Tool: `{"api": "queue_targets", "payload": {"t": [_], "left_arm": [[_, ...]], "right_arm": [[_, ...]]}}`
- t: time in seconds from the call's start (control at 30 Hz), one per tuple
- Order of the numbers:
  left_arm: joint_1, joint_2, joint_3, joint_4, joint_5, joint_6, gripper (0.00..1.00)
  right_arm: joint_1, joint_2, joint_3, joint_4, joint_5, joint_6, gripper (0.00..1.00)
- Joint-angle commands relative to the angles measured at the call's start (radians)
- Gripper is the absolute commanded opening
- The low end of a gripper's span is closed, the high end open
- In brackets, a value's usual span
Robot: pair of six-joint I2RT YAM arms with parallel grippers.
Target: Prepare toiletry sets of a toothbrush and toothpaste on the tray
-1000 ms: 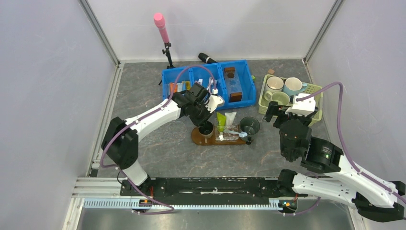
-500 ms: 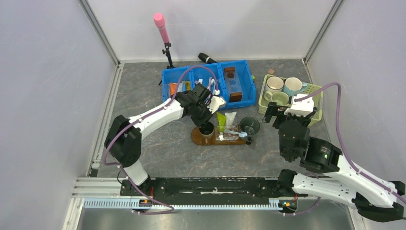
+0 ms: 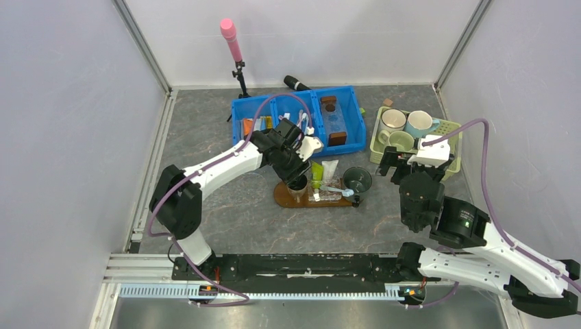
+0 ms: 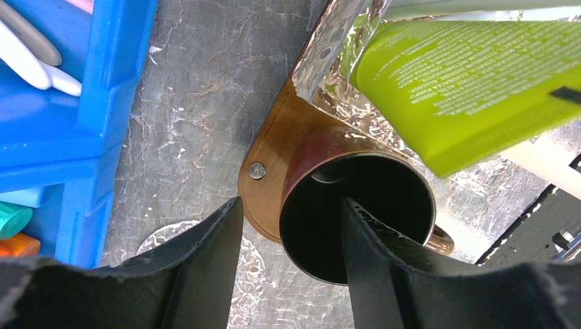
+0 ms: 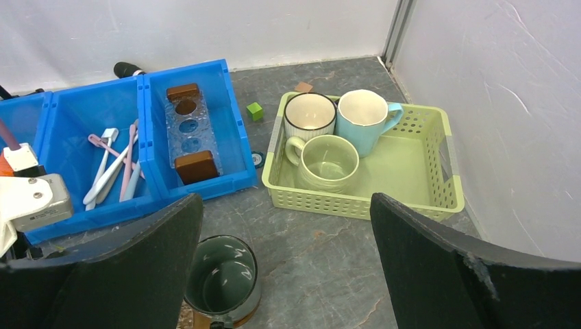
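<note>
The dark brown wooden tray (image 3: 327, 203) lies mid-table, its rounded left end (image 4: 266, 184) showing in the left wrist view. On that end stands a dark mug (image 4: 308, 154). My left gripper (image 3: 296, 179) is open astride the mug's rim (image 4: 291, 202), one finger outside and one inside, neither pressing the wall. A bright green toothpaste tube (image 3: 316, 171) (image 4: 466, 75) and a white one (image 3: 330, 168) lie on the tray's far side. The light blue toothbrush (image 3: 340, 190) lies across the tray. My right gripper (image 3: 396, 163) (image 5: 286, 199) hangs wide open and empty, right of the tray.
A dark green mug (image 3: 357, 179) (image 5: 223, 277) stands at the tray's right end. The blue bin (image 3: 301, 123) (image 5: 89, 137) behind holds pink toothbrushes (image 5: 113, 164) and a holder block (image 5: 186, 130). The pale green basket (image 3: 414, 130) (image 5: 363, 199) holds three mugs. A pink microphone (image 3: 231, 38) stands at the back.
My left gripper's jaws have come apart from the mug's wall, which they pinched before. The mug stays on the tray. The right arm has not moved.
</note>
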Motion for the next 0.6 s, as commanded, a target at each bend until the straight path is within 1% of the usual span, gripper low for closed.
{"api": "queue_targets", "payload": {"t": [0.0, 0.2, 0.43, 0.47, 0.57], "left_arm": [[-0.003, -0.057, 0.038, 0.004, -0.022, -0.019, 0.62], [0.016, -0.133, 0.014, 0.05, -0.058, -0.07, 0.81], [0.065, -0.263, -0.048, 0.139, -0.135, -0.164, 0.98], [0.073, -0.281, -0.055, 0.153, -0.149, -0.178, 0.99], [0.103, -0.336, -0.071, 0.181, -0.178, -0.233, 1.0]], "right_arm": [[0.0, -0.013, -0.004, 0.01, 0.003, 0.013, 0.98], [-0.001, -0.018, -0.006, 0.01, 0.005, 0.01, 0.98], [-0.001, -0.022, -0.003, 0.01, 0.014, -0.003, 0.98], [0.0, -0.023, -0.003, 0.01, 0.017, -0.006, 0.98], [-0.001, -0.014, 0.002, 0.01, 0.022, -0.013, 0.98]]}}
